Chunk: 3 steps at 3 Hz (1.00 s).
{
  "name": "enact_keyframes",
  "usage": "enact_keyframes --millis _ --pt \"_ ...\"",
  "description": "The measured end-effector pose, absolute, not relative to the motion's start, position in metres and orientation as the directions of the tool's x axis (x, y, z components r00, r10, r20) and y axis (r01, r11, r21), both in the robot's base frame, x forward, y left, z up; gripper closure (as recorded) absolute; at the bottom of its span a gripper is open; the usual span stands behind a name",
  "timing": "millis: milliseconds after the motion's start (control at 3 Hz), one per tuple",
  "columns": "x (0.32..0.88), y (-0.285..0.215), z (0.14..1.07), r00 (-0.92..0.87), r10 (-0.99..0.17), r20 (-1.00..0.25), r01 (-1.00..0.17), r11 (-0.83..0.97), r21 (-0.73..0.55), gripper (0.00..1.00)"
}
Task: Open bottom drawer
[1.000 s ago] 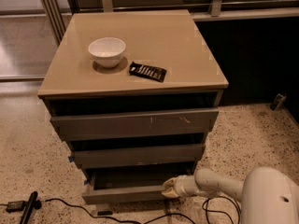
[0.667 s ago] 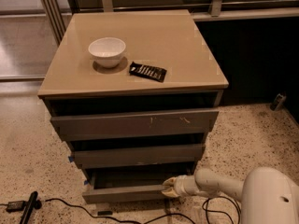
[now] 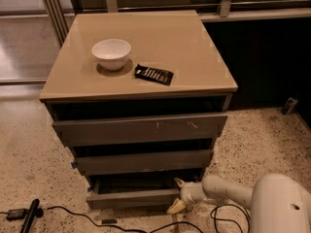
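Note:
The bottom drawer (image 3: 130, 198) is the narrowest, lowest front of the grey-brown cabinet. It stands out a little, with a dark gap above its front. My gripper (image 3: 177, 195) is low at the right end of that front, on a pale arm (image 3: 228, 191) coming in from the lower right. Its cream fingers (image 3: 179, 183) stand apart, one above and one below the level of the drawer front's right end. I cannot tell whether they touch the front.
A white bowl (image 3: 111, 54) and a dark flat packet (image 3: 153, 74) lie on the beige cabinet top (image 3: 194, 47). The mid-width drawer (image 3: 143, 161) and the scratched widest drawer (image 3: 141, 128) sit above. Black cables and a plug (image 3: 29, 215) lie on the speckled floor at the lower left.

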<state>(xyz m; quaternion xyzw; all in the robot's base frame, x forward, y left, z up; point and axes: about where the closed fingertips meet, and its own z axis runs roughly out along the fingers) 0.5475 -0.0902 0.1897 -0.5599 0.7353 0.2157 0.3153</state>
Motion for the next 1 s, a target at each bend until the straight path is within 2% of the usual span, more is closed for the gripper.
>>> enact_keyframes --millis 333,1000 --pt "0.542 -0.093 0.189 -0.178 -0.683 -0.708 -0.959 0.283 -0.032 0.48" --pt "0.522 -0.104 0.189 -0.189 -0.668 -0.72 -0.956 0.293 -0.02 0.94"
